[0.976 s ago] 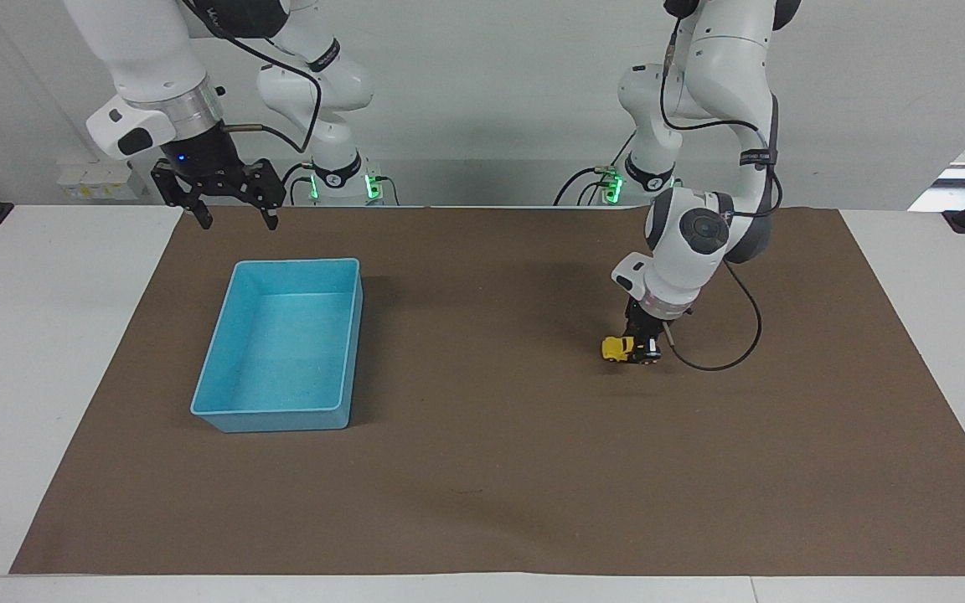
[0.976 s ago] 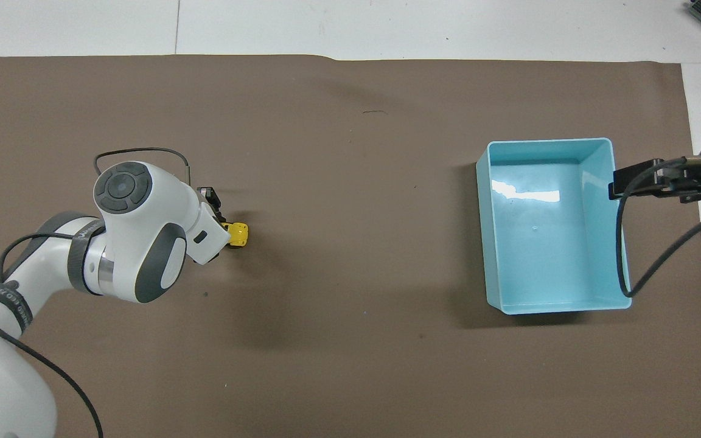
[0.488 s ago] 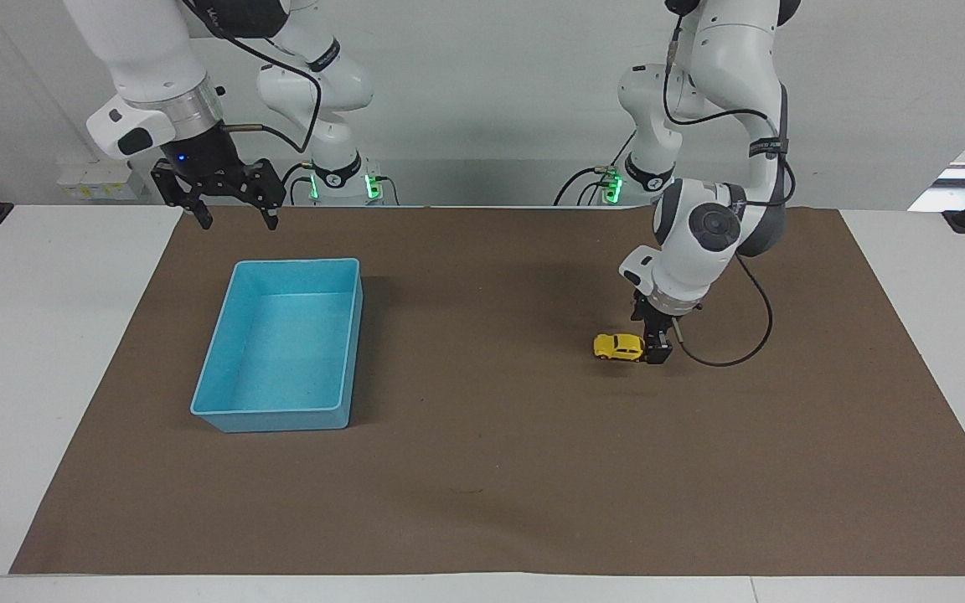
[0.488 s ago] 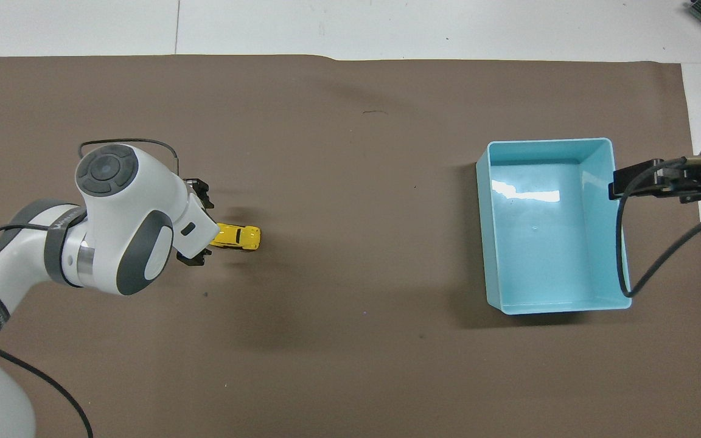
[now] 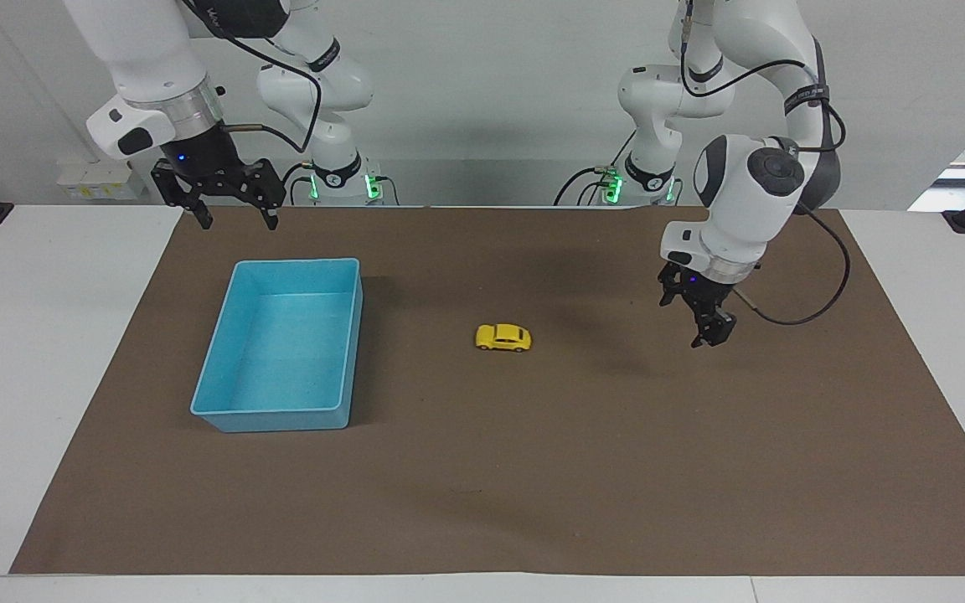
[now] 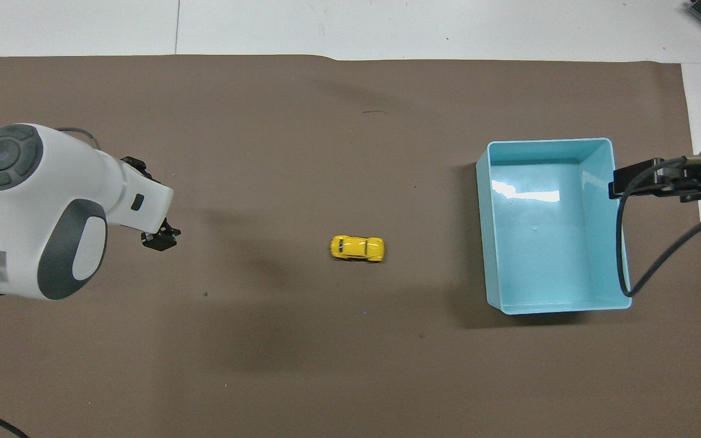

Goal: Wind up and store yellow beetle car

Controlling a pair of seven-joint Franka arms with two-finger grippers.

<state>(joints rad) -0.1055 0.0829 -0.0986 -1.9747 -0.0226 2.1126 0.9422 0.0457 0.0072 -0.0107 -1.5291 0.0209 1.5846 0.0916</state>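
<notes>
Two arms shared the work, and the wind-up step looked done, with storing yet to come. In the facing view, the right tool (image 5: 231, 216) waited with fingers spread wide and empty, raised over the brown mat by the bin (image 5: 214, 394). The car (image 5: 503, 337) stood on its wheels mid-desk, between bin and left tool (image 5: 703, 322), which hung open, empty, well apart from it. Next, I judge, the right tool must come down onto the tiny rounded body and carry it into the bin. A second earlier the left tool gripped the car toward its own end of the desk; since then the car had rolled binward and that tool had lifted away.
</notes>
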